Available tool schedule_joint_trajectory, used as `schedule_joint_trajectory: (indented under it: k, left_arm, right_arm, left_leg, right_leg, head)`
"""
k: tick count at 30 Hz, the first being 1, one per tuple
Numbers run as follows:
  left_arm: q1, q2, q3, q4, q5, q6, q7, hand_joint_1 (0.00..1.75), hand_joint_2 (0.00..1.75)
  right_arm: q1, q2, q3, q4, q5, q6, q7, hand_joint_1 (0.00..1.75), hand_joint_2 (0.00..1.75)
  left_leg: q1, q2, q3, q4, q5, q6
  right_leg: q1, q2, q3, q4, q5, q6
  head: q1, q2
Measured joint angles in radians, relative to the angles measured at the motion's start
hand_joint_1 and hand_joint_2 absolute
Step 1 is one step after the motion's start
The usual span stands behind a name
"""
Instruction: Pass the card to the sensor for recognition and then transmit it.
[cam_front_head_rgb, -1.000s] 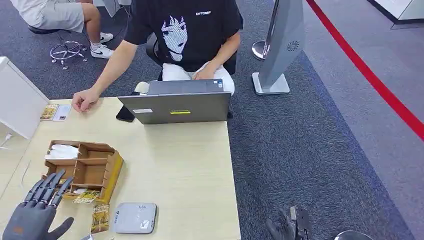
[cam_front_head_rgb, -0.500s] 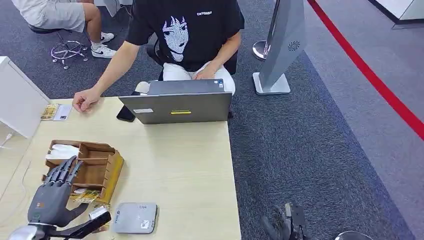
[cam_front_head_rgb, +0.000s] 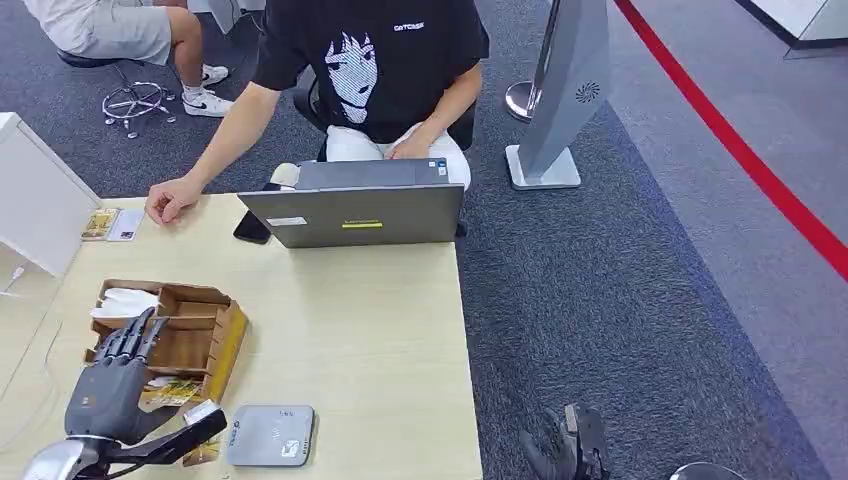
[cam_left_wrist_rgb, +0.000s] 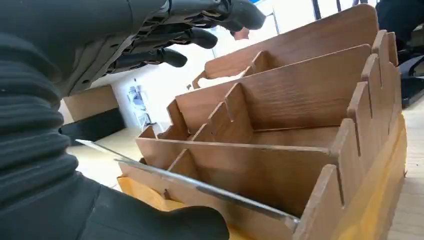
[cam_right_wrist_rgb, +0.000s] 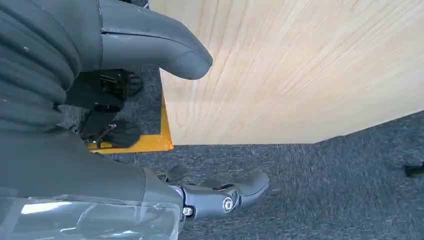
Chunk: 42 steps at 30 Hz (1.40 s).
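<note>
Where the white cabinet (cam_front_head_rgb: 35, 205) fills the upper left of the head view, two small cards (cam_front_head_rgb: 112, 224) lie on the worktop (cam_front_head_rgb: 360, 330) beside it, close to a person's hand (cam_front_head_rgb: 170, 200). Lower left, the wooden organizer (cam_front_head_rgb: 175, 335) stands with white paper in its far compartment; the left hand (cam_front_head_rgb: 110, 385) reaches over its near edge, fingers extended above the dividers. In the left wrist view a thin card (cam_left_wrist_rgb: 200, 187) lies edge-on between the thumb and the fingers, but whether it is pinched cannot be told. Just right of that hand sits the grey sensor (cam_front_head_rgb: 270, 436), flat on the worktop. Further up centre, a laptop (cam_front_head_rgb: 355, 205) stands before the seated person. At the lower right, the right hand (cam_front_head_rgb: 570, 455) hangs over the carpet, fingers loosely apart, holding nothing.
</note>
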Motion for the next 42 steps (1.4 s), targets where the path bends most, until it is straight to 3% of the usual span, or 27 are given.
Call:
schedule_joint_trajectory:
  k: [16,38,39,40,42]
  left_arm:
    - [-0.001,-0.014,0.0,0.006,-0.019,-0.005,-0.011,0.0,1.75]
    - [0.094,-0.012,-0.001,-0.12,-0.002,0.029,-0.022,0.0,1.75]
    - [0.096,-0.011,-0.001,-0.121,-0.002,0.03,-0.022,1.15,1.75]
    - [0.097,-0.01,-0.002,-0.124,-0.002,0.03,-0.022,1.75,1.75]
    - [0.097,-0.007,-0.002,-0.128,-0.002,0.031,-0.022,1.75,1.75]
  right_arm:
    - [-0.004,0.0,0.006,0.008,-0.017,-0.005,0.0,0.0,1.75]
    - [-0.003,0.0,0.006,0.008,-0.021,-0.017,-0.014,0.0,1.75]
    - [-0.002,0.0,0.006,0.008,-0.021,-0.017,-0.015,0.0,1.75]
    - [-0.002,0.0,0.006,0.008,-0.02,-0.018,-0.015,0.0,1.75]
    - [-0.002,0.0,0.006,0.008,-0.02,-0.018,-0.015,0.0,1.75]
  left_leg:
    - [0.0,0.0,0.0,0.0,0.0,0.0]
    - [0.0,0.0,0.0,0.0,0.0,0.0]
    - [0.0,0.0,0.0,0.0,0.0,0.0]
    - [0.0,0.0,0.0,0.0,0.0,0.0]
    - [0.0,0.0,0.0,0.0,0.0,0.0]
  right_leg:
    - [0.0,0.0,0.0,0.0,0.0,0.0]
    - [0.0,0.0,0.0,0.0,0.0,0.0]
    - [0.0,0.0,0.0,0.0,0.0,0.0]
    - [0.0,0.0,0.0,0.0,0.0,0.0]
    - [0.0,0.0,0.0,0.0,0.0,0.0]
  head:
    - [0.0,0.0]
    - [0.0,0.0]
    - [0.0,0.0]
    - [0.0,0.0]
    - [0.0,0.0]
